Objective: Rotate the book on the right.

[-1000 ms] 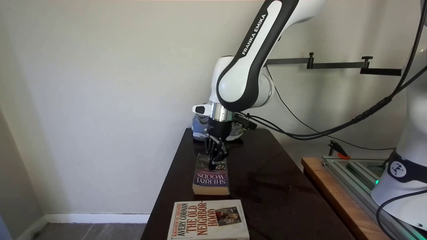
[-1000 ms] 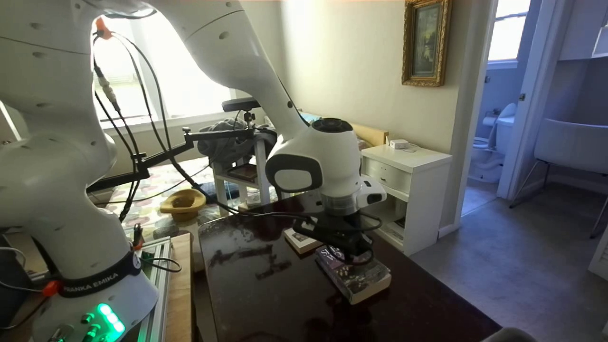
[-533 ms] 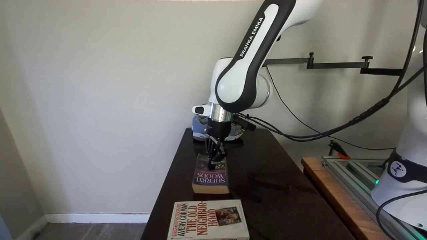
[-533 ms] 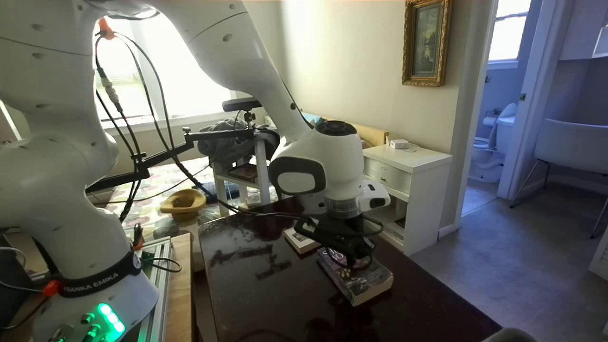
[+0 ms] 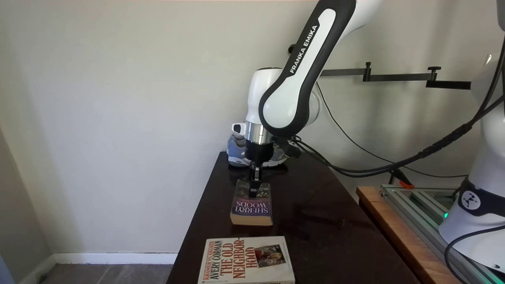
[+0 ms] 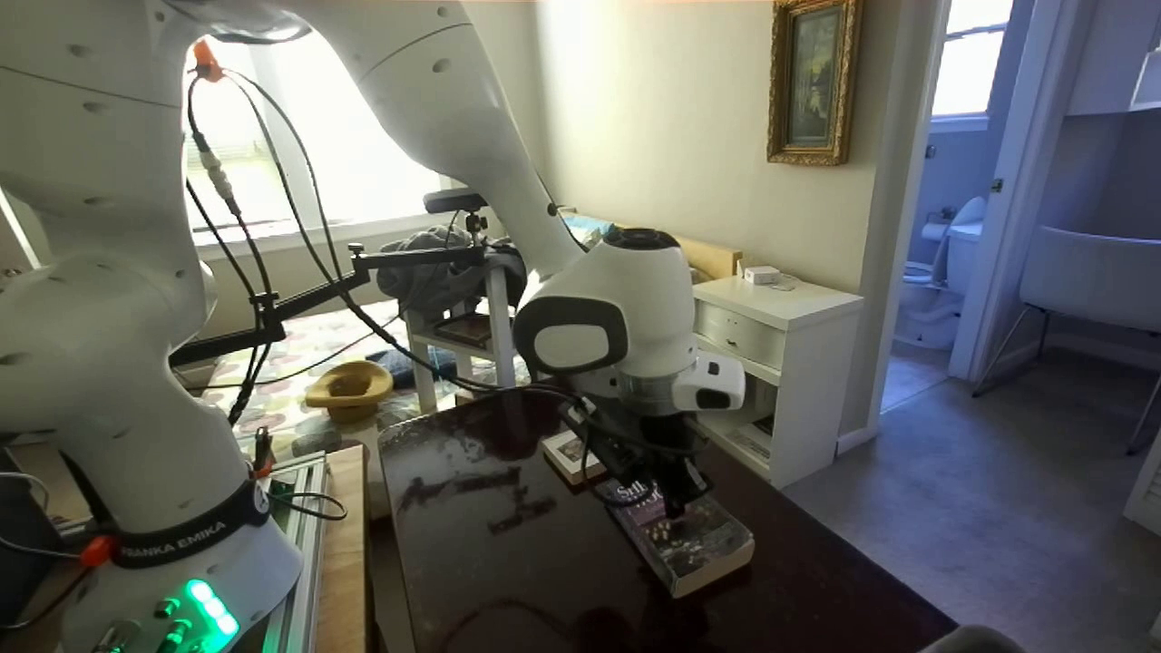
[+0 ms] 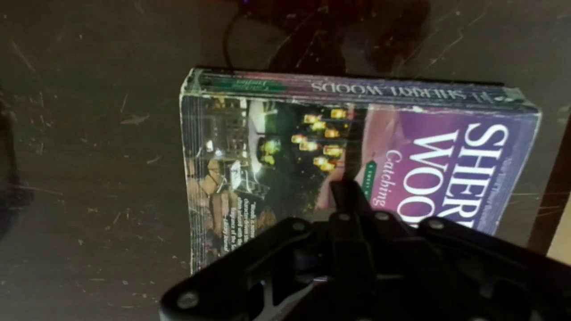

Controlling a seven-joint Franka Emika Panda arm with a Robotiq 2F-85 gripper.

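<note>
Paperback: we find the Sherryl Woods book flat and face up on the dark brown table, its cover purple around the author's name, with a night scene and yellow lights toward the other end.
Spine: we see it along the upper edge of the cover in the wrist view; in an exterior view we read the author's name upside down.
Gripper: we log it as closed, its two fingers together and pointing down over the cover; whether the tips touch the paper, we cannot tell.
The Old Neighborhood: we note this off-white book with red title near the Sherryl Woods book, a strip of tabletop between the two.
Sneaker: blue and white; we see it at the far end of the table in an exterior view, partly hidden behind the arm.
Hat: mustard yellow; we place it beyond the table, well apart from both books.
</note>
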